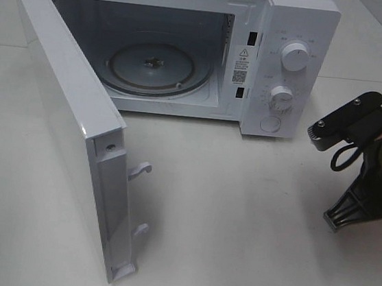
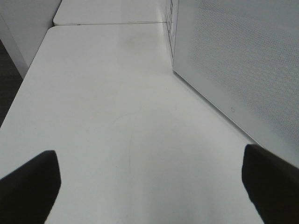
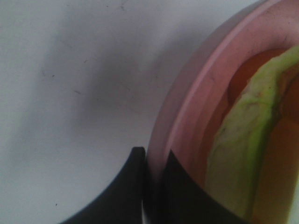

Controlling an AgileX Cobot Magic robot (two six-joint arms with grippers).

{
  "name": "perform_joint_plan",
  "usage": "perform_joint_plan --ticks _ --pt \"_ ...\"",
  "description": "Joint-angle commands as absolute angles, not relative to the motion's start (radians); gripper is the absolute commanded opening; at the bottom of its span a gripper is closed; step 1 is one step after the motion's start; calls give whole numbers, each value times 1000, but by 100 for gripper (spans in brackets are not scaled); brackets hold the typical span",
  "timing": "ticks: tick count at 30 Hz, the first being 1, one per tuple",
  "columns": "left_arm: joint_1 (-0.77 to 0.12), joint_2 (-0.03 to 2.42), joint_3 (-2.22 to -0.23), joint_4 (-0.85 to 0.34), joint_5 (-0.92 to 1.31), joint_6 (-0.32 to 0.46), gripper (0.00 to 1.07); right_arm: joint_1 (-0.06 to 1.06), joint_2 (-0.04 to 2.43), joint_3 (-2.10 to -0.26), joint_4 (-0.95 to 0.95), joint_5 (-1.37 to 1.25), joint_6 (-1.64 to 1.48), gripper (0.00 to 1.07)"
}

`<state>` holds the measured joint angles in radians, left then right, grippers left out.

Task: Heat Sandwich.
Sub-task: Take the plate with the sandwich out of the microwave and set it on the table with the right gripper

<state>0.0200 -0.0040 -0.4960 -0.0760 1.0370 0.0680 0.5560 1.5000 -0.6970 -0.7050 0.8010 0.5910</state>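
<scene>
The microwave (image 1: 283,64) bears a warning label (image 1: 242,60), print unreadable.

Sandwich (image 3: 243,154) blurred, cut by right wrist frame edge; plate (image 3: 196,93) partly cropped; right arm (image 1: 375,164) cut off at exterior edge

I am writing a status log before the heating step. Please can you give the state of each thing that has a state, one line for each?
microwave door: swung wide open.
microwave: cavity empty, glass turntable bare.
left gripper: open, holding nothing, over the table.
right gripper: shut on the rim of the plate.
plate: gripped at its rim.
sandwich: lying on the plate, not yet in the microwave.
</scene>
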Motion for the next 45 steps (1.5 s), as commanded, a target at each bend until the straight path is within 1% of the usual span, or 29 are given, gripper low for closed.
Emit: perform_joint_plan --ticks 1,10,17,24,36,45 --pt "23 -31 -493 -78 1028 64 103 513 1546 -725 -738 835 642 1" --pt "23 -31 -493 -78 1028 64 103 441 1622 -736 -771 792 732 1" --pt "23 -31 -493 -78 1028 64 103 410 1666 -736 -814 763 798 1" --pt "23 -31 -493 -78 1028 64 103 408 1739 -736 -885 734 886 1" --pt "23 -31 -493 -78 1028 64 103 408 1845 -736 -944 658 981 1" --pt "23 -31 -493 -78 1028 64 103 408 1897 -736 -951 613 993 2"
